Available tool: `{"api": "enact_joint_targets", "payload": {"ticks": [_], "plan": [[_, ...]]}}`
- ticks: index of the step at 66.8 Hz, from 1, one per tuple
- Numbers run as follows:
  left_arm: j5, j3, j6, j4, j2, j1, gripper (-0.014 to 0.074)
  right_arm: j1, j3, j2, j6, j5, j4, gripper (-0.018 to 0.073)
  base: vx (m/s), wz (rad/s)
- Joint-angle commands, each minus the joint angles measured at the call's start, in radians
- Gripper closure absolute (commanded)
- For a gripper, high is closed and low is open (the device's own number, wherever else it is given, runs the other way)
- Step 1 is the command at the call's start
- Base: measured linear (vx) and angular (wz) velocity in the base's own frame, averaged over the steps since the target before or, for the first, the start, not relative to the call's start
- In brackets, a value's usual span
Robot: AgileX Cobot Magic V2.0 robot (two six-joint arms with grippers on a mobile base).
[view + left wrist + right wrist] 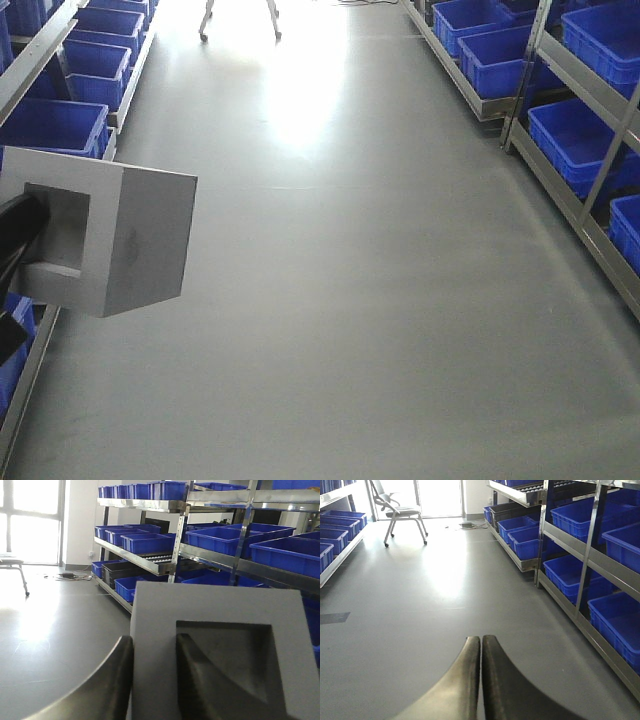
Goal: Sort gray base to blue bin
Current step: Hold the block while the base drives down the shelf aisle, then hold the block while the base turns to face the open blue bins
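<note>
One step done: gray base (130, 235) held off the floor (380, 300), aisle's left side
Left gripper (154, 639): I have it clamped on one wall of the base
Right gripper (481, 639): closed, empty
Remaining: reach a blue bin (55, 125), release

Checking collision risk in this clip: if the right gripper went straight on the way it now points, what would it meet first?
Nothing close: the right gripper, fingers shut and empty, points ahead over bare floor. The chair sits far off, left of that line; depth is unclear.
</note>
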Motion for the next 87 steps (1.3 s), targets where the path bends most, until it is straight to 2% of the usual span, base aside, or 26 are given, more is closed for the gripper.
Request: {"api": "enact_joint_targets", "payload": {"ticks": [1,87], "plan": [[-0.107,-0.034,-0.013,-0.005,-0.003,-0.005,0.0603,-0.004,0.002,0.019,-0.012,-0.073,-0.003,0.0564,0.45,0.02],[-0.107,-0.034,-0.013,-0.005,-0.003,-0.005,0.0603,-0.004,0.002,0.019,-0.012,-0.073,-0.003,0.0564,0.47,0.05]]}}
